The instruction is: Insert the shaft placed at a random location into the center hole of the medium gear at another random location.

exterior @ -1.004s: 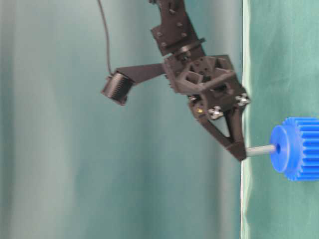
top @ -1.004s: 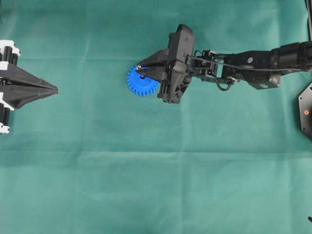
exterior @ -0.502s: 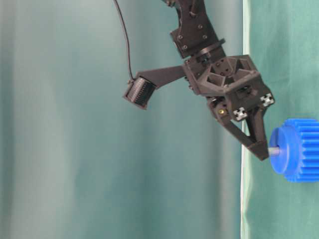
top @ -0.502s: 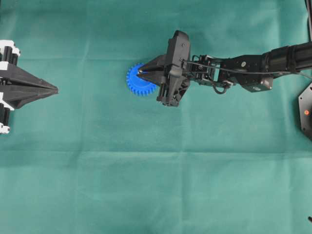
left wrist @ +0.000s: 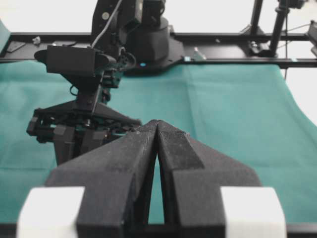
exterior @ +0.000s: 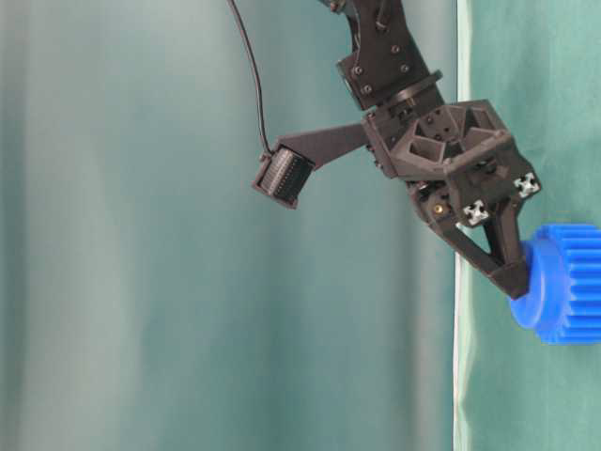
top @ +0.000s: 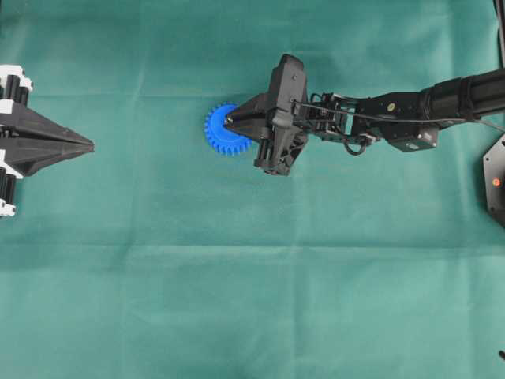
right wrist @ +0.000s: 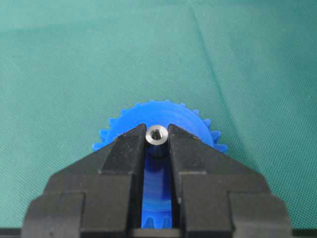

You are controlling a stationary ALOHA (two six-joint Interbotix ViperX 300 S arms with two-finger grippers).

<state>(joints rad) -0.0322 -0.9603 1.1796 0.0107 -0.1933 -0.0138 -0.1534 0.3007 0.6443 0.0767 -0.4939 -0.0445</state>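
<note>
Mostly hidden: shaft (right wrist: 157, 135) between right tool (right wrist: 157, 144) tips over medium gear (right wrist: 185, 119).

No readable text or labels anywhere

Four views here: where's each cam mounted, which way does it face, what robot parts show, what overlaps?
Overhead: looks straight down; both arms, bright blue plastic toothed gear.
Table-level: side-on, rotated; right gripper touching gear.
Left wrist: faces along the shut left gripper towards the right arm.
Right wrist: looks down its jaws, clamped on the short silvery metal shaft.
Shared: gear in overhead, table-level, right wrist.
</note>
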